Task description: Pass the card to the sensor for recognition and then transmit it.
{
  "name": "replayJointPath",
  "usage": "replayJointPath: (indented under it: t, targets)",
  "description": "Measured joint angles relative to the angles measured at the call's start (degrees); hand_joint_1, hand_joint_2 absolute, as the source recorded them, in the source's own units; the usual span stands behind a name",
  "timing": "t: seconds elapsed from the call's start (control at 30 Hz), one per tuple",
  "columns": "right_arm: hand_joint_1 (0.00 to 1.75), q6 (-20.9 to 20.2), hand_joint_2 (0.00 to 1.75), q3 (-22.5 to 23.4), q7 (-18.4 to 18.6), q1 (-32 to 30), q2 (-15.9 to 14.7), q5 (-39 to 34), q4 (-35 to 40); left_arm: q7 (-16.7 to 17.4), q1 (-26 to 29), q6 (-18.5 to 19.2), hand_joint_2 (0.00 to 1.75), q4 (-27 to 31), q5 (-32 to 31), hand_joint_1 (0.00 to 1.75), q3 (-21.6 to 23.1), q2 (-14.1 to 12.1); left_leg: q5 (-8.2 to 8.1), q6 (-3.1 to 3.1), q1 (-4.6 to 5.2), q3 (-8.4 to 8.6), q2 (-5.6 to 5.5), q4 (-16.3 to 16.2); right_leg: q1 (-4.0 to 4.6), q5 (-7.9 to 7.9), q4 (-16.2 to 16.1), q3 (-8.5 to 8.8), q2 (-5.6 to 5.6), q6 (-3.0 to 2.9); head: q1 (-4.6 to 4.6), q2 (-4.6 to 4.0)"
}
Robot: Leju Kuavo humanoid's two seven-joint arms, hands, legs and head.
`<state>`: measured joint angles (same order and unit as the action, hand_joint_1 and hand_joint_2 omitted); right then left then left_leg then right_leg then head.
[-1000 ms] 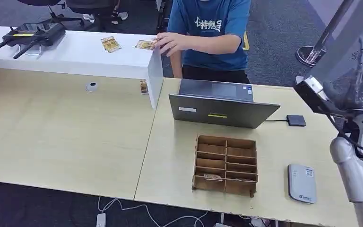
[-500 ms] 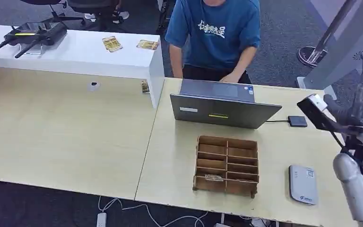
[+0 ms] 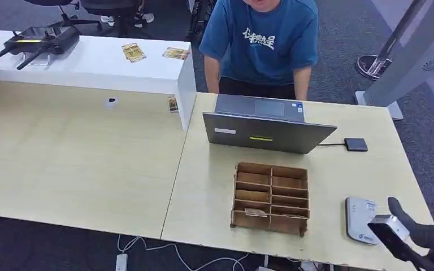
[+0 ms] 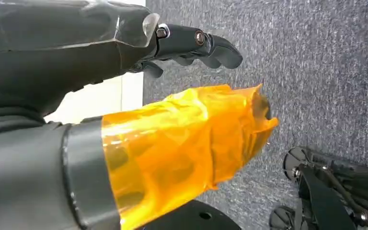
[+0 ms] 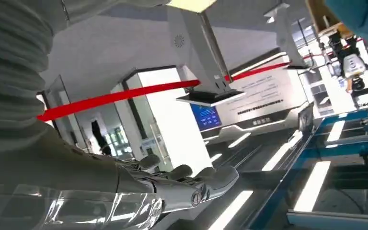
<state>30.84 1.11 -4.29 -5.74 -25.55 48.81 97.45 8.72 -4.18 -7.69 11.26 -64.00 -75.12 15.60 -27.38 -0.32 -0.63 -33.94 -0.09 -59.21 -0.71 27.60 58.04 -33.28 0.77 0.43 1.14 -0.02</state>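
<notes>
You look at office or demo hall: pale wooden desks (image 3: 79,158) on grey carpet (image 3: 339,51), open laptop (image 3: 265,127), white counter (image 3: 90,62), office chair wheels (far back) (image 3: 110,17), glass-fronted rooms with red stripe (image 5: 124,96), blue screen (image 5: 205,116).

Wooden tray (image 3: 270,197) with divided compartments stands on the table (image 3: 90,164), near its front edge; one card (image 3: 254,212) lies in a front-left compartment. Behind the tray, an open laptop (image 3: 267,131) faces a person (image 3: 263,45) in a blue shirt leaning over the far edge. Right of the tray, a white sensor (image 3: 360,218) lies flat; behind it, a small dark hub (image 3: 355,144) is cabled to the laptop. The right hand (image 3: 429,234) hovers just right of the sensor, at the table's front corner, fingers apart. Far left of the tray, a raised white shelf (image 3: 90,62) carries two cards (image 3: 132,52) and a black device (image 3: 39,40).
</notes>
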Motion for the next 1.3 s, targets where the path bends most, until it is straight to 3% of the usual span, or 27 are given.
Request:
replayJointPath:
  t: [0.3,0.5,0.67,0.8,0.93,1.1,1.3]
  targets:
    - [0.00,0.5,1.75,0.3,0.2,-8.9,0.7,2.4,7.1,-0.5,0.0,0.0,0.00,0.0,1.2,0.00,-0.9,0.1,0.00,-0.01,0.00,0.08,0.10,0.0,-0.01,0.00,0.0,0.02,-0.06,-0.01,-0.04,0.00]
    - [0.00,4.4,1.75,-0.8,1.6,-16.0,1.2,7.8,11.8,-0.8,-0.1,-0.2,0.00,0.0,2.1,0.00,-1.8,0.2,-0.03,0.01,0.00,0.06,0.11,0.0,-0.01,0.02,0.0,0.00,-0.09,-0.01,-0.02,0.00]
    - [0.00,8.5,1.75,-5.4,5.6,-19.8,2.5,15.5,14.3,-0.9,-0.1,-0.2,0.00,0.0,2.6,0.00,-2.2,0.3,-0.07,-0.06,-0.01,0.11,0.15,0.0,0.00,0.07,0.0,0.00,-0.14,-0.07,-0.02,0.00]
    - [0.00,8.6,1.75,-9.7,8.5,-20.5,4.3,20.9,14.5,-0.9,-0.1,-0.2,0.00,0.0,2.6,0.00,-2.5,0.4,-0.07,-0.06,-0.02,0.12,0.16,0.0,0.01,0.07,0.0,0.02,-0.14,-0.08,0.00,0.00]
    - [0.00,8.6,1.75,-14.2,10.3,-19.9,5.4,21.8,14.2,-0.9,-0.1,-0.2,0.00,0.0,2.6,0.00,-2.5,0.4,-0.06,-0.07,-0.02,0.14,0.16,0.0,0.01,0.06,0.0,0.04,-0.15,-0.08,-0.02,0.00]
    - [0.00,8.6,1.75,-18.2,10.1,-18.6,6.7,20.6,13.2,-0.9,-0.1,-0.2,0.00,0.0,2.6,0.00,-2.5,0.4,-0.05,-0.07,-0.01,0.14,0.16,0.0,0.01,0.06,0.0,0.06,-0.15,-0.08,-0.02,0.00]
    - [0.00,8.6,1.75,-22.4,7.1,-15.6,9.7,16.6,10.0,-0.9,-0.2,-0.2,0.00,0.0,2.3,0.00,-2.5,0.4,-0.05,-0.08,-0.01,0.16,0.20,0.0,0.01,0.06,0.0,0.06,-0.18,-0.08,-0.02,0.00]
